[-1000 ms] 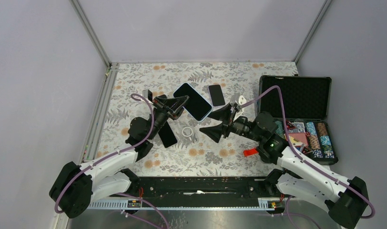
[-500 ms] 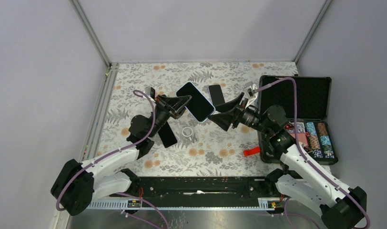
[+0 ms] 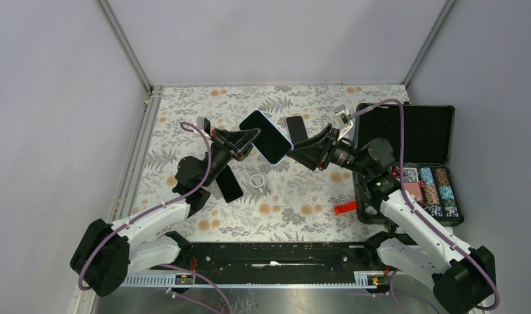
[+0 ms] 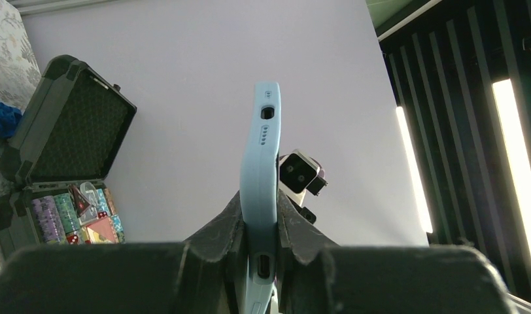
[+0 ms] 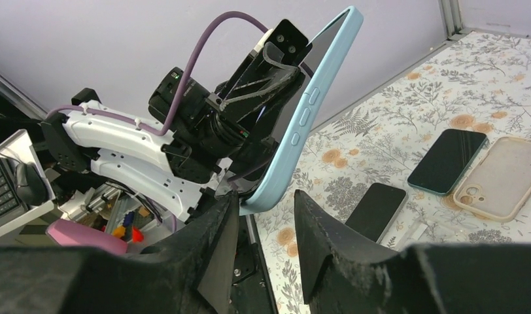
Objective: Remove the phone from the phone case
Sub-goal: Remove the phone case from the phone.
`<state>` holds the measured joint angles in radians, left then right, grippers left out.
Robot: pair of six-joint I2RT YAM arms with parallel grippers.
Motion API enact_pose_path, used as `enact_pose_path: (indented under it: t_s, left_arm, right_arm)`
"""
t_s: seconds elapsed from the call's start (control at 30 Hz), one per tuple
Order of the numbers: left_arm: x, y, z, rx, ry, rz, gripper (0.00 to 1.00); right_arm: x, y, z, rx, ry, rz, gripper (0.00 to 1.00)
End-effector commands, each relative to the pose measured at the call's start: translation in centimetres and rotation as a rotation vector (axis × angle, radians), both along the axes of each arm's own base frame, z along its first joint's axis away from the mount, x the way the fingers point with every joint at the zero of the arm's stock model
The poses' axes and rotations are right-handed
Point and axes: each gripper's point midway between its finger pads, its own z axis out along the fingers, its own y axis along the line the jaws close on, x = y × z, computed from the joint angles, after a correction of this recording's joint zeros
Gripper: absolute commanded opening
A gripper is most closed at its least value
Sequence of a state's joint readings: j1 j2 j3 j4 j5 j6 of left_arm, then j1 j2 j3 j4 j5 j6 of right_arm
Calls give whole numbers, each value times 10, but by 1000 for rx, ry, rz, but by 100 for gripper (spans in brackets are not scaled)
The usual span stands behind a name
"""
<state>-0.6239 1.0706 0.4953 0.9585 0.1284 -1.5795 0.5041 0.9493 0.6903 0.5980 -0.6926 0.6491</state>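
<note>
Black handset (image 3: 229, 185) lying flat on the floral table (image 3: 184, 118) is the leftmost loose thing, down by the left arm. Just right of it and further back, the left gripper (image 3: 248, 139) is clamped on the light-blue phone case (image 4: 261, 163). The wrist view shows both fingers pressed tight against the case's flat sides, with the charging-port end sticking out past them. The phone (image 3: 266, 137) sits inside the case, dark screen showing, and the whole thing is held up off the table at a tilt.

Below it on the cloth there's a small white ring (image 3: 256, 180) (no idea what it is, too small to tell). A second handset (image 3: 297, 130) lies flat just behind the raised case.

Then the right gripper (image 5: 266, 195): its jaws are apart and straddle one bottom corner of the case. There's a sliver of daylight on at least one side, so it isn't pinching, though I can't tell if the other finger touches.

Further right, a little red tab (image 3: 344, 208) lies on the table beside a black carry case (image 3: 407, 134). Its lid is open, with poker chips (image 3: 439, 190) in the near half.
</note>
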Motion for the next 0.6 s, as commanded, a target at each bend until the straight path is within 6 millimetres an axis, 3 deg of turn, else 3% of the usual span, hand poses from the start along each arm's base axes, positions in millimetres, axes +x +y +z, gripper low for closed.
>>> enact_pose_path:
  t_s: [0.0, 0.23, 0.57]
  left_arm:
    - [-40, 15, 78, -174, -197, -90, 0]
    - [-65, 22, 95, -267, -232, -195, 0]
    - [-79, 29, 106, -280, -284, -213, 0]
  right_arm:
    - [4, -3, 2, -11, -93, -1, 42]
    - [10, -4, -13, -87, -225, 18, 34]
    - [45, -8, -30, -95, -77, -72, 26]
